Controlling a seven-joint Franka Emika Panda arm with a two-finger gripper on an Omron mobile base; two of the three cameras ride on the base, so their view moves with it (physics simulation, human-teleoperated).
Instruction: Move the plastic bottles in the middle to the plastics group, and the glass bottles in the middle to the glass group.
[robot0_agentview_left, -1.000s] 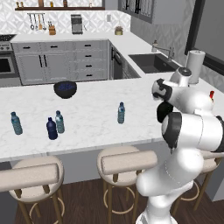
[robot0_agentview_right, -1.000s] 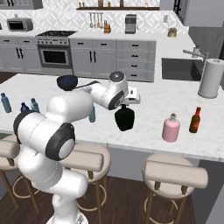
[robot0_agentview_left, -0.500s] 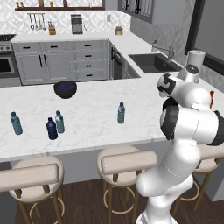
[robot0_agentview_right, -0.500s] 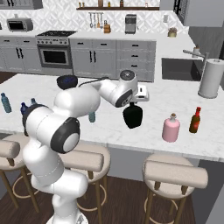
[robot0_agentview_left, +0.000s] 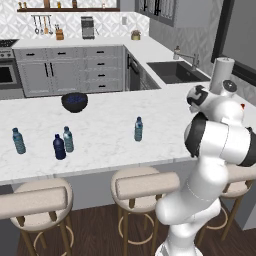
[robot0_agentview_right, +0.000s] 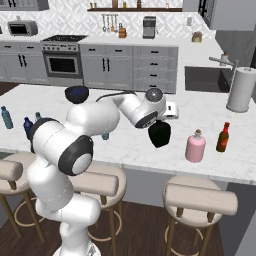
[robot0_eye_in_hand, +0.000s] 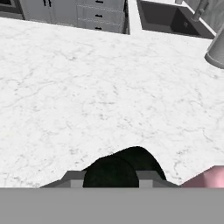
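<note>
End effector clamped on black flask, carried low above the table, just left of pink bottle, presumably bound for that glass group.

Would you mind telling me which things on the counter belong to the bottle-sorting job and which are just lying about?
Belong to the job:
- black flask, held in the gripper
- pale water bottle mid-counter
- teal bottle, navy bottle, second pale bottle
- pink bottle, red-brown bottle

Lying about:
- dark bowl
- paper-towel roll
- sink
</note>
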